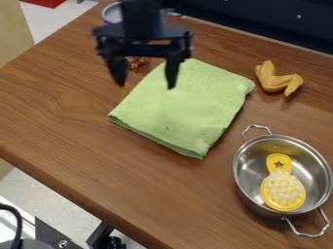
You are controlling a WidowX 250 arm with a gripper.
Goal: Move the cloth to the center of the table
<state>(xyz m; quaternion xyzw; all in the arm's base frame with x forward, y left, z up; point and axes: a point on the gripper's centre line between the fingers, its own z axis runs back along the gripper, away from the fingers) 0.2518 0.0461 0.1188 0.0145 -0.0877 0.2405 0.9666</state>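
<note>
On the brown wooden tabletop (65,114), we see the green cloth (189,104) lying folded, its far right corner just beside the toy chicken wing (276,80) and the metal pot (249,170) near its right side. The pincer (145,85) hangs spread near the cloth's upper-left edge, and if we close it too high or too far out, we may miss the fabric or pinch only the top layer, so that the fold opens as we pull.
</note>
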